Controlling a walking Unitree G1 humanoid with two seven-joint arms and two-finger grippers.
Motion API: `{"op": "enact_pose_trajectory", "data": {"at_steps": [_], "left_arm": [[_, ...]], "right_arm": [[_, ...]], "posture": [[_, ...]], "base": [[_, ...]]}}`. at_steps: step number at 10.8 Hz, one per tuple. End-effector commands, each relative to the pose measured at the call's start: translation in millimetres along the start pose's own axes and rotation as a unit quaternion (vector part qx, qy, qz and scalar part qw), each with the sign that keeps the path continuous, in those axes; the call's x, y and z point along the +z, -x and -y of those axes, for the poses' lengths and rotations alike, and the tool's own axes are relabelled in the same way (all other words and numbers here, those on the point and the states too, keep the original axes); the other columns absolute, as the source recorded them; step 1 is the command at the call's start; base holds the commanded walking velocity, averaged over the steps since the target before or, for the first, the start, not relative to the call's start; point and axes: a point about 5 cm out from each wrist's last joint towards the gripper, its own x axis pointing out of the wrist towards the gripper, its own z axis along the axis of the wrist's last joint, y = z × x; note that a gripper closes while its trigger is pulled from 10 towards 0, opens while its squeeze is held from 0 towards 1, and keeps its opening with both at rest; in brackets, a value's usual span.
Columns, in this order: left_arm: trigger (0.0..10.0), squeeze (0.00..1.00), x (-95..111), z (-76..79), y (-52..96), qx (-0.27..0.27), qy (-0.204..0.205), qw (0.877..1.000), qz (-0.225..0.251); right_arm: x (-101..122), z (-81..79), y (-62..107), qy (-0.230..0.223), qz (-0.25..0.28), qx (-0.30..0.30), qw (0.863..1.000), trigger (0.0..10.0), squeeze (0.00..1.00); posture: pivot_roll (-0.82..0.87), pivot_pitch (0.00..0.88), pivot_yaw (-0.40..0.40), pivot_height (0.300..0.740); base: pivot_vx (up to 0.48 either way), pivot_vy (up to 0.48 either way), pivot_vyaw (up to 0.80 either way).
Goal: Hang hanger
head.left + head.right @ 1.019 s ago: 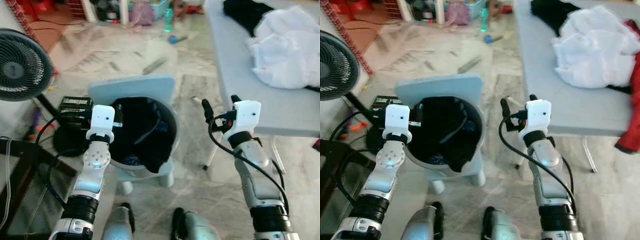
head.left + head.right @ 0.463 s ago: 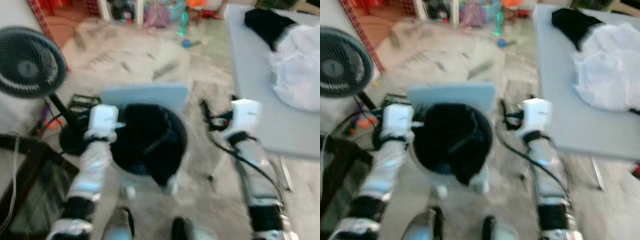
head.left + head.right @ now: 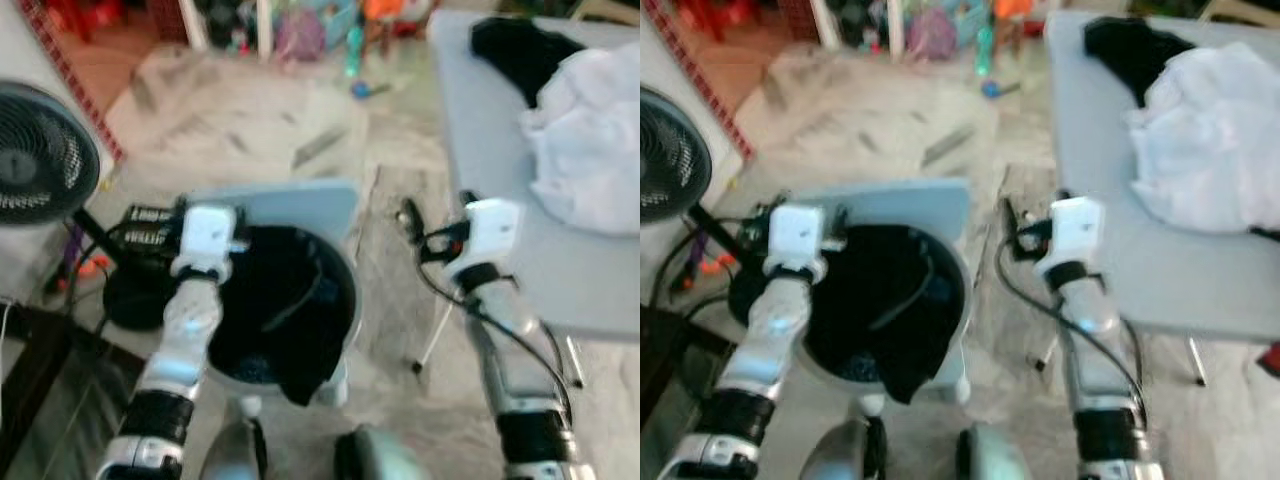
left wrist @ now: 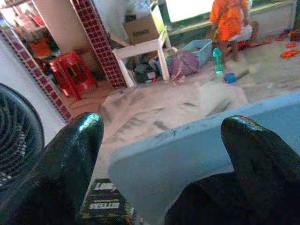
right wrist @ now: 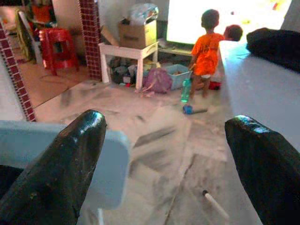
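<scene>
Basket (image 3: 345, 330) of black clothes sits on pale blue chair (image 3: 300, 200) just ahead, a hanger (image 3: 300, 295) lying in it. Left gripper (image 4: 159, 140) at basket's left rim, fingers wide, empty. Right gripper (image 5: 164, 140) beside grey table (image 3: 480, 150), wide, empty. Fan (image 3: 40, 165) far left.

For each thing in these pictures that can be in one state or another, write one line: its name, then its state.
Left gripper: open, empty, at the basket's rim.
Right gripper: open, empty, raised between basket and table.
Basket: upright on a chair, full of dark clothes.
Dark garment: spilling over the basket's front rim.
White cloth: crumpled on the table.
</scene>
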Motion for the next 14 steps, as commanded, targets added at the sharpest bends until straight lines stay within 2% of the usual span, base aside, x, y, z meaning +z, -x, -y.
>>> {"op": "enact_pose_trajectory", "data": {"at_steps": [1, 3, 4, 5, 6, 8, 9, 11, 12, 13, 14], "left_arm": [[10.0, 0.0, -5, -1.6, 2.0, 0.013, -0.007, 1.0, -0.017], [10.0, 0.0, -17, -11.7, 2.2, 0.037, -0.013, 0.998, -0.053], [10.0, 0.0, -43, -29.6, 5.8, 0.055, -0.032, 0.99, -0.125], [10.0, 0.0, -55, -37.1, 8.1, 0.051, -0.041, 0.986, -0.153], [10.0, 0.0, -56, -39.3, 8.6, 0.041, -0.052, 0.987, -0.149], [10.0, 0.0, -37, -38.5, 2.5, 0.024, -0.083, 0.991, -0.1], [10.0, 0.0, -31, -39.7, 6.1, 0.008, -0.1, 0.992, -0.078], [10.0, 0.0, -42, -37.9, 2.1, -0.021, -0.101, 0.99, -0.1], [10.0, 0.0, -48, -37.3, -6.7, -0.054, -0.111, 0.984, -0.129], [10.0, 0.0, -53, -50.5, -9.4, -0.025, -0.099, 0.983, -0.153], [10.0, 0.0, -54, -54.4, -9.2, -0.022, -0.09, 0.983, -0.161]], "right_arm": [[-2, 2.9, 3.0, -0.002, -0.005, -0.006, 1.0, 10.0, 0.0], [-2, 2.6, 2.9, 0.0, -0.005, -0.006, 1.0, 10.0, 0.0], [-2, 4.2, 2.2, 0.002, -0.006, -0.007, 1.0, 10.0, 0.0], [-2, 3.6, 2.1, 0.002, -0.006, -0.006, 1.0, 10.0, 0.0], [-1, 5.3, 1.4, 0.008, -0.006, -0.005, 1.0, 10.0, 0.0], [4, 20.2, -3.1, 0.017, -0.006, -0.014, 1.0, 10.0, 0.0], [4, 16.6, -4.8, 0.011, -0.012, -0.013, 1.0, 10.0, 0.0], [1, 9.2, 1.3, 0.005, -0.019, -0.006, 1.0, 10.0, 0.0], [-1, 10.8, 4.8, 0.006, -0.022, -0.011, 1.0, 10.0, 0.0], [-3, 11.8, 7.6, 0.005, -0.024, -0.022, 0.999, 10.0, 0.0], [-2, 14.5, 9.5, 0.003, -0.026, -0.029, 0.999, 10.0, 0.0]], "posture": [[-0.08, 0.169, -0.016, 0.74], [-0.08, 0.169, -0.015, 0.74], [-0.08, 0.17, -0.011, 0.74], [-0.07, 0.172, -0.009, 0.74], [-0.08, 0.174, -0.014, 0.74], [-0.05, 0.248, -0.029, 0.74], [-0.06, 0.287, -0.039, 0.74], [-0.07, 0.304, -0.038, 0.74], [-0.08, 0.3, -0.038, 0.74], [-0.08, 0.313, -0.04, 0.74], [-0.09, 0.319, -0.042, 0.74]], "base": [[0.0, 0.0, 0.0], [0.0, 0.0, 0.0], [0.0, 0.0, 0.0], [0.0, 0.0, 0.0], [0.0, 0.0, 0.0], [0.0, 0.0, 0.0], [0.0, 0.0, 0.0], [0.0, 0.0, 0.0], [0.0, 0.0, 0.0], [0.0, 0.0, 0.0], [0.0, 0.0, 0.0]]}}
